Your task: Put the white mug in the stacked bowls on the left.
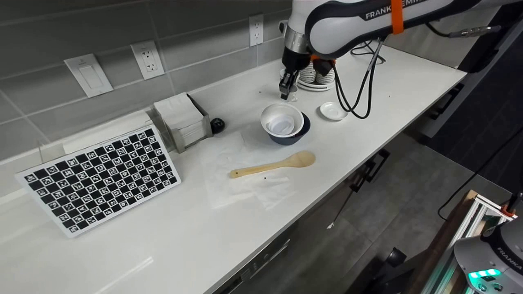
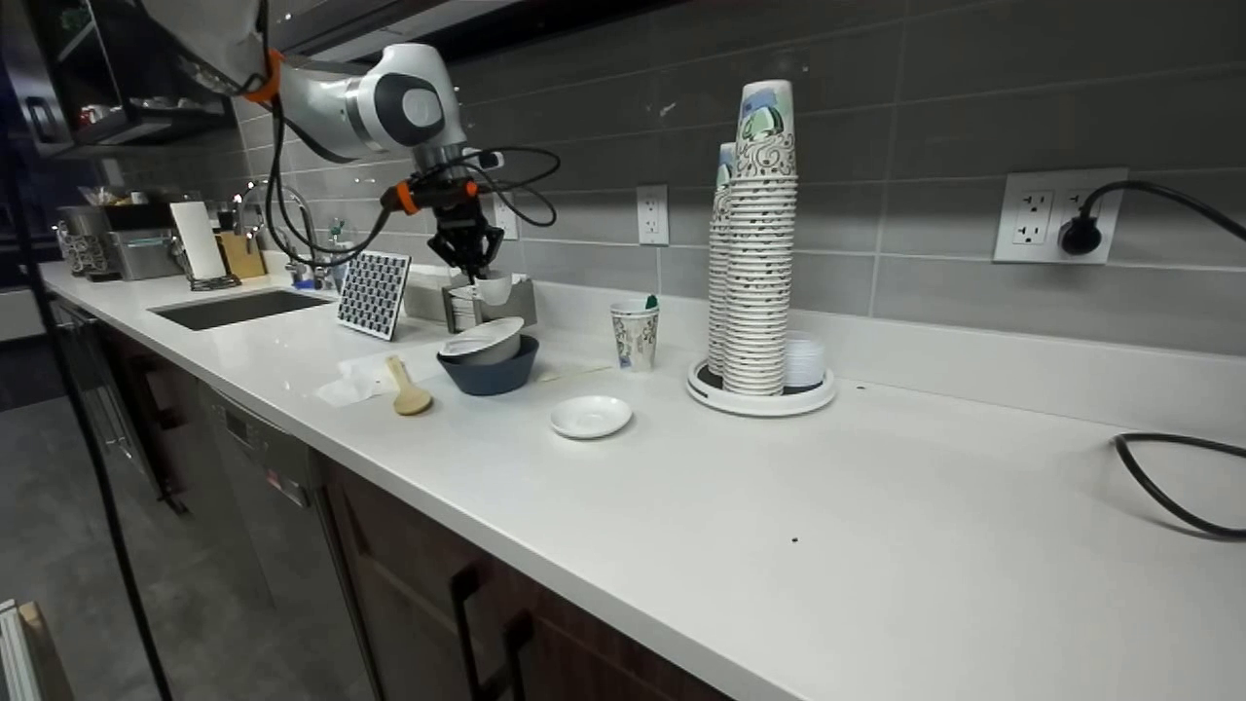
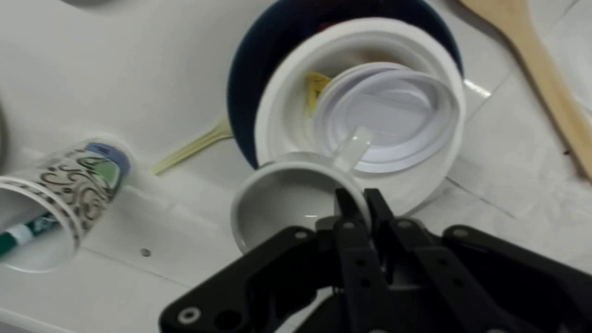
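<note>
Gray tiles (image 2: 973,97) line the wall, and a long white counter (image 2: 925,584) runs along under them. Up above the counter, the robot's claw (image 3: 357,196) pinches the side of the white mug (image 3: 282,203), with one finger inside its mouth and one finger outside. The mug hangs in the air near the stacked bowls (image 2: 496,378), a little higher than they are and apart from them. It looks about upright, mouth up, so the line from its bottom to its top runs up and down. Its handle (image 3: 354,147) sticks out toward the bowls: in the wrist view it points up and to the right, and it shows over the white bowl (image 3: 282,120). That white bowl sits tipped inside the dark-blue bowl (image 3: 245,101), and round white plastic pieces (image 3: 388,115) and something yellow (image 3: 315,88) lie in it.

A wooden spoon (image 1: 300,159) lies near the bowls on one side, and a small white dish (image 1: 334,111) sits near them on the other. By the wall, a paper cup (image 2: 636,336) with curly lines on it holds a green marker (image 3: 44,224), and the marks on the marker are too blurry to read.

Big letters on the robot arm (image 1: 347,36) say FRANK, then an orange band (image 1: 396,16) covers some, then they go on with EMI. At the corner of an exterior view, a pale robot part (image 1: 482,253) with green lights says FRANKA. The light switch (image 1: 90,77) has print too tiny to read.
</note>
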Controlling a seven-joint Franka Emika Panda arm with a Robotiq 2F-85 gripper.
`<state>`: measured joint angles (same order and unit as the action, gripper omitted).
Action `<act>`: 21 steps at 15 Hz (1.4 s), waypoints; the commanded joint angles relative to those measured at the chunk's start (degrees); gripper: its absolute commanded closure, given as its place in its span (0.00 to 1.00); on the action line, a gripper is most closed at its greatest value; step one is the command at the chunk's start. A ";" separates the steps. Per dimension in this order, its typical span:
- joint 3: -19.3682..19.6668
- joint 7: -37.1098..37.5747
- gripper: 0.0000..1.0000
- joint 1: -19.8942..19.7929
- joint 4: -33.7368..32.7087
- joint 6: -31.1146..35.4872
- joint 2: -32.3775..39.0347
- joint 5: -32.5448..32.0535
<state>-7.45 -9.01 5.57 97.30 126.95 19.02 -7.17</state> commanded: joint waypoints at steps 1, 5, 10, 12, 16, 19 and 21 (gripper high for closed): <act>-2.90 -12.52 0.98 -1.88 -5.83 -3.86 4.32 7.94; -4.48 -23.90 0.98 -2.98 -11.92 -9.89 9.95 11.37; -3.55 -26.17 0.98 -2.01 -20.99 -22.17 17.36 9.27; -3.59 -27.00 0.65 -2.08 -24.38 -24.98 19.82 9.51; -3.33 -27.46 0.38 -2.03 -28.03 -28.64 20.11 9.21; -2.90 -26.66 0.17 -2.80 -26.80 -29.41 16.45 9.73; -2.39 -25.91 0.03 -4.11 -24.84 -28.00 14.00 10.74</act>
<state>-10.37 -35.61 3.04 70.59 99.31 36.63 2.23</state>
